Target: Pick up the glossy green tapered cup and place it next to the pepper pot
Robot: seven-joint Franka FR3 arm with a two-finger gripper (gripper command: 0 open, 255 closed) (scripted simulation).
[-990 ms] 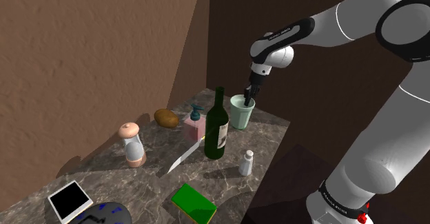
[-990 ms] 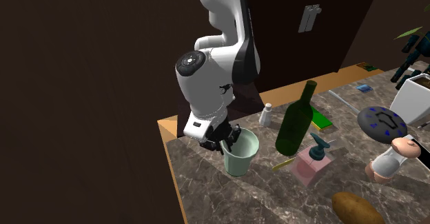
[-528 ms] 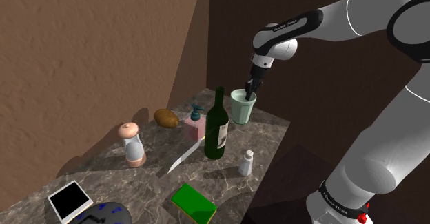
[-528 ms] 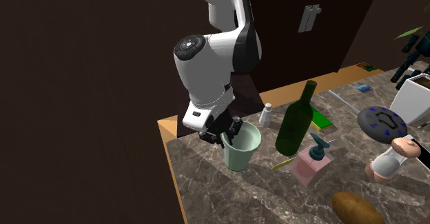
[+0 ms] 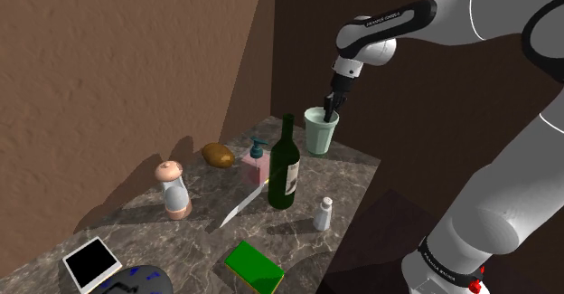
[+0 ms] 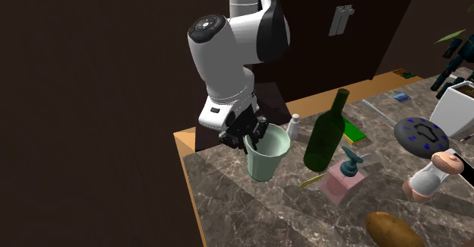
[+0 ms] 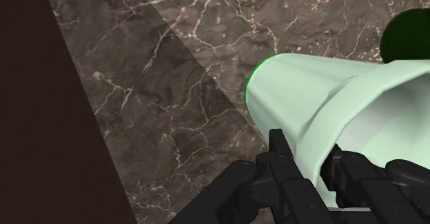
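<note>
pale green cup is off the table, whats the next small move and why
Probably lift a little higher before moving sideways. The end effector is shut on the rim of the pale green tapered cup, its base hangs above the dark veined tabletop, and the tall dark green bottle beside it stands above that base, so a low sweep might hit it.

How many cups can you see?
1. The pale green cup, clasped at its rim by the gripper, is at the marble table's far corner, behind the dark green bottle. Another hidden cup seems unlikely.
</note>
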